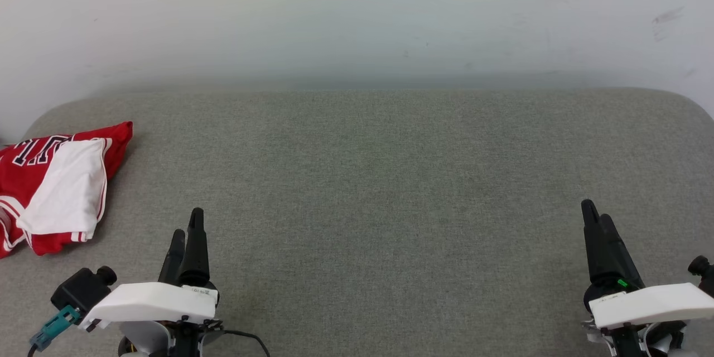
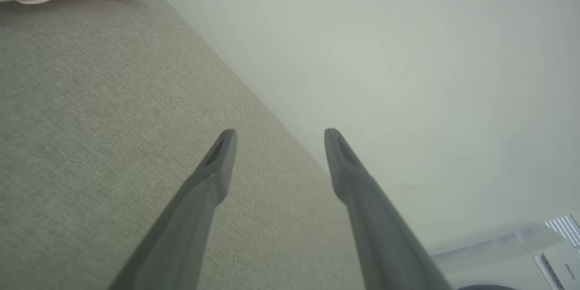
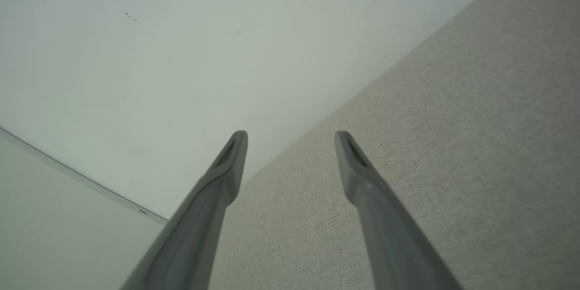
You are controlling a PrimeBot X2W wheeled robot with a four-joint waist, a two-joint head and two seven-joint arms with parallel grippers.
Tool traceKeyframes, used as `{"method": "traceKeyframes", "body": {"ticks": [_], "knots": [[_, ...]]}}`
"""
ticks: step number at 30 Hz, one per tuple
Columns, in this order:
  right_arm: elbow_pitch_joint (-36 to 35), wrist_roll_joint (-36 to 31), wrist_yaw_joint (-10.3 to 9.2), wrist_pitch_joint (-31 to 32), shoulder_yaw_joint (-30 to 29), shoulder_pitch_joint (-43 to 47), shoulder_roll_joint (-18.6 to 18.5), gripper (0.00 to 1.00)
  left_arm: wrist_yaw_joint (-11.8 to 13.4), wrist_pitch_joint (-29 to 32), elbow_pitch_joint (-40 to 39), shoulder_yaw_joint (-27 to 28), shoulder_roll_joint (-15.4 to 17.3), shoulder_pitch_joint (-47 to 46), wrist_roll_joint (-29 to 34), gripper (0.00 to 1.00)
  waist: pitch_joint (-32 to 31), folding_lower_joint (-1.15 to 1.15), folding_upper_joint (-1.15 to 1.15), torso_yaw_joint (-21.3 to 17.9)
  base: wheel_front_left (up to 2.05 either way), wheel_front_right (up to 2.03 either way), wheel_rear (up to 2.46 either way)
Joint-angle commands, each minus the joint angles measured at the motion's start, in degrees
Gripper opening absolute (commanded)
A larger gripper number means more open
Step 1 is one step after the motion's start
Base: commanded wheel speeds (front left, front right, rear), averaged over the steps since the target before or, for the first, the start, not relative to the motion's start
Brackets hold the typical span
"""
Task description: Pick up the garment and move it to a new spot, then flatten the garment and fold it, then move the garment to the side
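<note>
Red garment (image 1: 56, 189) at cushion (image 1: 368, 178) edge, left of left gripper (image 1: 187, 223); open fabric btwn it & right gripper (image 1: 597, 211). Both spread, empty. Left wrist view adds white appliance (image 2: 521, 253).

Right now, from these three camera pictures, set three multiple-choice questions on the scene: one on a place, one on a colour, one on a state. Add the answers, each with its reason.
1. Where on the grey cushion does the garment lie?
A. At its left end
B. In the middle
C. At its right end

2. What colour is the sleeve lying on top of the garment?
A. Black
B. White
C. Blue

3. How do the left gripper and the right gripper stand?
A. Both shut on cloth
B. One open, one shut
C. Both open, empty

1 A: the head view shows it at the left end.
2 B: a white sleeve covers the red body.
3 C: each wrist view shows the jaws apart with nothing between.
</note>
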Motion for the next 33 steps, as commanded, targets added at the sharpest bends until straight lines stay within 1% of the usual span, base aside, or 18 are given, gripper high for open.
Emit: {"method": "traceKeyframes", "body": {"ticks": [1,16,33], "knots": [[-1.1,-1.5,0.01,-0.4,0.2,-0.1,0.0,1.0,0.3,-0.5,-1.2,-0.2,0.1,-0.3,1.6,1.0,0.0,0.0,0.0,0.0,0.0,0.0,0.0],[-2.1,-15.4,0.01,-3.2,1.2,0.9,0.0,1.0,3.2,-3.3,-2.3,-3.0,0.2,0.8,17.2,1.0,0.0,0.0,0.0,0.2,0.0,0.0,0.0],[-3.9,-28.1,0.0,-5.9,1.9,2.0,0.0,1.0,6.8,-5.9,-4.1,-6.6,1.8,1.6,29.2,1.0,0.1,0.0,0.0,0.5,0.0,0.0,0.0]]}}
